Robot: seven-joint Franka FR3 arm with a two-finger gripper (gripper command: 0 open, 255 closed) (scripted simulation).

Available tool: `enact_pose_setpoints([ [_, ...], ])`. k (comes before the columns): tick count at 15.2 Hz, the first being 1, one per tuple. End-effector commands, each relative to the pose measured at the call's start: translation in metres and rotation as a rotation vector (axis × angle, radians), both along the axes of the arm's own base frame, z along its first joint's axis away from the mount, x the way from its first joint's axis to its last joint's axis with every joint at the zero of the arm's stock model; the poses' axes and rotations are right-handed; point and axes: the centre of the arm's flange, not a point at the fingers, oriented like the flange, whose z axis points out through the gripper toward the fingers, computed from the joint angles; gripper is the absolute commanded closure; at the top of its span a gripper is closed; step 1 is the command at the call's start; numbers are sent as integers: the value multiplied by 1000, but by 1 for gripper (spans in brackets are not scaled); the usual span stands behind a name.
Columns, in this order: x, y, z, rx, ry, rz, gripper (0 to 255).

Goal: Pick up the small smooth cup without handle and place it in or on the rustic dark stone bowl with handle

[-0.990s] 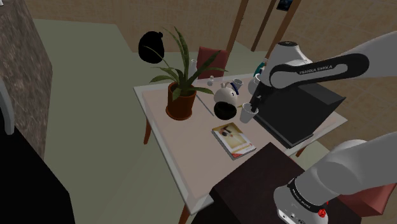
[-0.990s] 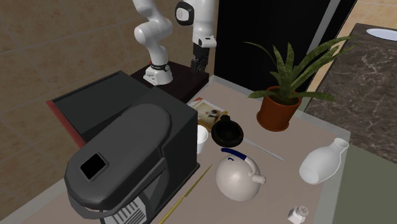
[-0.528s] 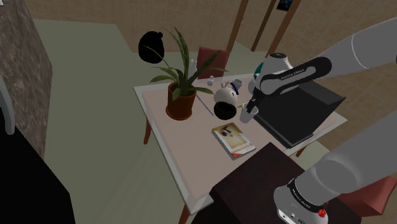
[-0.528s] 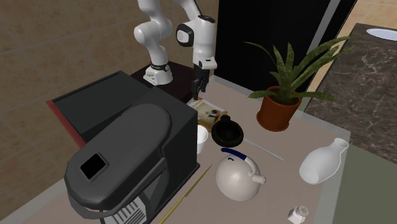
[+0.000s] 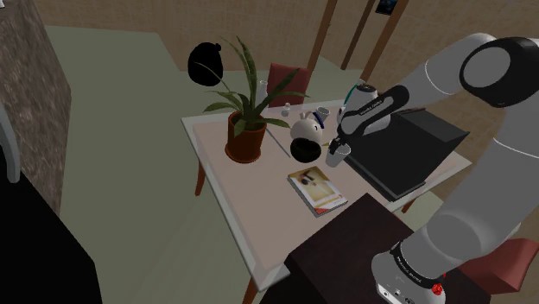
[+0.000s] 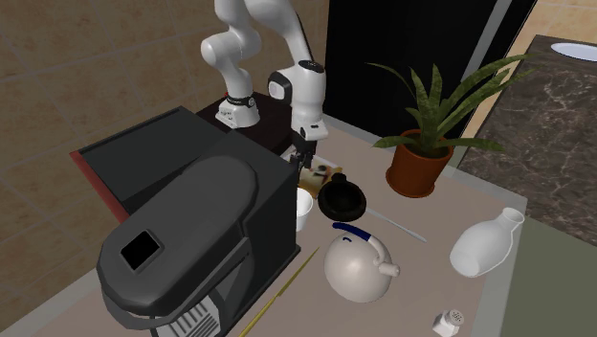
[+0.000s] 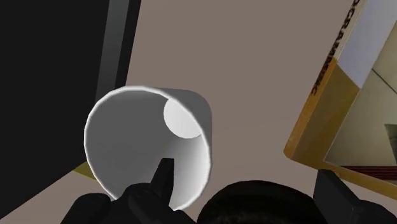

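Cup (image 6: pixel 303 208), white, smooth and handleless, is seen standing upright on the surface (image 6: pixel 435 215). In the second exterior view it is set just beside the front corner of a large black machine (image 6: pixel 191 239), which lies at its 9 o'clock. The dark bowl (image 6: pixel 342 200) is placed at the cup's 3 o'clock, just beside it. A book (image 6: pixel 323 174) is laid flat at the cup's 12 o'clock. A white teapot (image 6: pixel 359 268) with a blue handle is found at the bowl's 6 o'clock. A potted plant (image 6: pixel 418 165) is set at the bowl's 2 o'clock, and a white bottle (image 6: pixel 486 244) at the teapot's 3 o'clock.

In the shoulder view the claw (image 5: pixel 337 147) is held directly over the cup and pointed down at it, with the bowl at its 9 o'clock. In the wrist view the cup's open mouth is looked into, and one of the fingers (image 7: pixel 163 181) is seen across its near rim. The other finger seems to stand well apart beyond the bowl's dark edge, so the claw is taken as released, with nothing clasped. The cup is borne by the surface and has not yet been put in the bowl.
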Motion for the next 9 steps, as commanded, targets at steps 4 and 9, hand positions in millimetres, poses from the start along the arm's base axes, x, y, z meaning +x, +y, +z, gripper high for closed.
enact_pose_setpoints([
  [4,16,-25,-32,-8,-12,0,0],
  [9,18,-30,-58,-8,-12,0,0],
])
